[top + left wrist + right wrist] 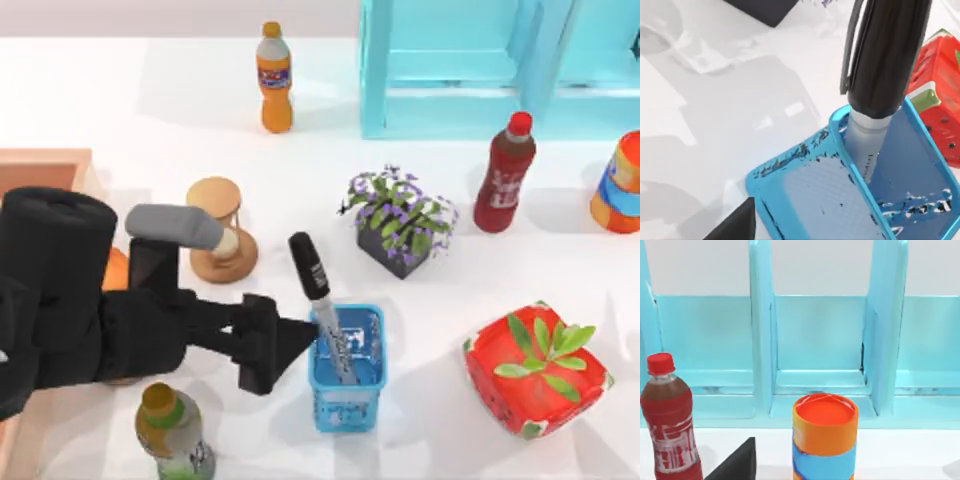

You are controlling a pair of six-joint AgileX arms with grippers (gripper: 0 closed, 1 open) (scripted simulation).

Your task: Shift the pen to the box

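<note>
The pen (320, 305), black cap up and silver-grey barrel down, stands tilted in a small blue mesh basket (347, 385) at the front middle of the table. My left gripper (300, 345) reaches in from the left at the basket's left rim, open, its tips just short of the barrel. The left wrist view shows the pen (880, 65) close ahead in the basket (805, 200), with one black fingertip (735, 225) near the basket's corner. The box (45, 165), an orange-tan crate, lies at the table's left edge, mostly hidden under my left arm. My right gripper (735, 462) stays parked facing the shelf.
Near the basket stand an hourglass (220, 228), a green-label bottle (175, 432), a purple flower pot (400, 218) and a red box with green leaves (537, 368). Farther back are an orange drink bottle (275, 78), a red bottle (505, 172), an orange-blue can (620, 185) and a turquoise shelf (480, 70).
</note>
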